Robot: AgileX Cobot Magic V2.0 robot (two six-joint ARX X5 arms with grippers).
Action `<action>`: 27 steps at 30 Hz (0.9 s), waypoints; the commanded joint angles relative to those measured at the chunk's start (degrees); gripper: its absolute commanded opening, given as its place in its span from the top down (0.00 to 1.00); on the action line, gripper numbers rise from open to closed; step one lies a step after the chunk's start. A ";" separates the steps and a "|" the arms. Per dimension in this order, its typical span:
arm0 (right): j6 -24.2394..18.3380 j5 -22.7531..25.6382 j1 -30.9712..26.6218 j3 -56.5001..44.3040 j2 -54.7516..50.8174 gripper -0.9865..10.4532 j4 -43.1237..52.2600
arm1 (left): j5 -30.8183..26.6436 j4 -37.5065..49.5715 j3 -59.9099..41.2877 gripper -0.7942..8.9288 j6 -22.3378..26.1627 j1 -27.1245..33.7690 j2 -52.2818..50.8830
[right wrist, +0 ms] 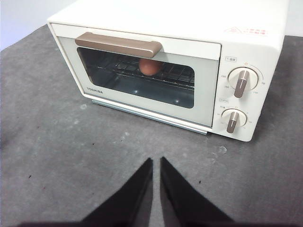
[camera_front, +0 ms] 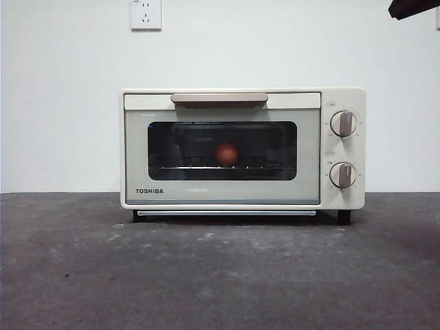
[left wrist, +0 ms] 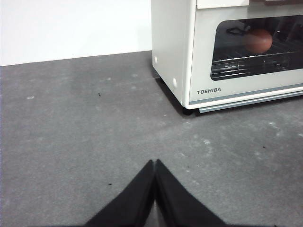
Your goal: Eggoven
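Left gripper [left wrist: 155,163] and right gripper [right wrist: 156,161]: both pinched closed, empty, in front of toaster oven [camera_front: 242,148]. Door closed; egg [camera_front: 227,154] on rack inside. Risk: jolting oven could roll egg off rack.

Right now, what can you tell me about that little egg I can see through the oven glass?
The egg is small, smooth and reddish-brown, with no crack that I can make out. It sits inside the toaster oven on the wire rack, about midway across the window, behind the dark glass door, which is closed. The glass blurs its outline slightly. Only the rack touches it; both grippers are away from the oven, above the grey table.
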 commanded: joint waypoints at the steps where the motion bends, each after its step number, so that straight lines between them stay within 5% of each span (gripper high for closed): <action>1: 0.17 0.28 0.61 0.28 0.17 0.91 0.66 | 0.02 0.24 -1.57 0.91 -0.33 0.15 -0.11; 4: -1.62 0.92 0.11 0.28 -0.13 0.91 0.72 | 0.02 0.24 -1.57 0.91 -0.35 0.15 -0.11; 8: -4.17 2.05 -7.65 -0.35 -4.44 0.91 0.66 | 0.02 0.24 -1.57 0.91 -0.35 0.15 -0.11; 13: -5.88 -8.90 -23.93 -5.55 -9.31 0.91 2.69 | 0.02 0.28 -1.57 0.91 -0.35 0.15 -0.11; 17: -12.04 -14.49 -35.08 -13.25 -16.15 0.91 8.44 | 0.02 0.28 -1.57 0.91 -0.35 0.15 -0.11; 21: -14.64 -18.75 -40.48 -20.72 -22.71 0.91 15.39 | 0.02 0.31 -1.57 0.91 -0.35 0.15 -0.11; 27: -14.62 -18.29 -43.82 -28.96 -30.10 0.91 18.36 | 0.02 0.31 -1.57 0.91 -0.33 0.15 -0.11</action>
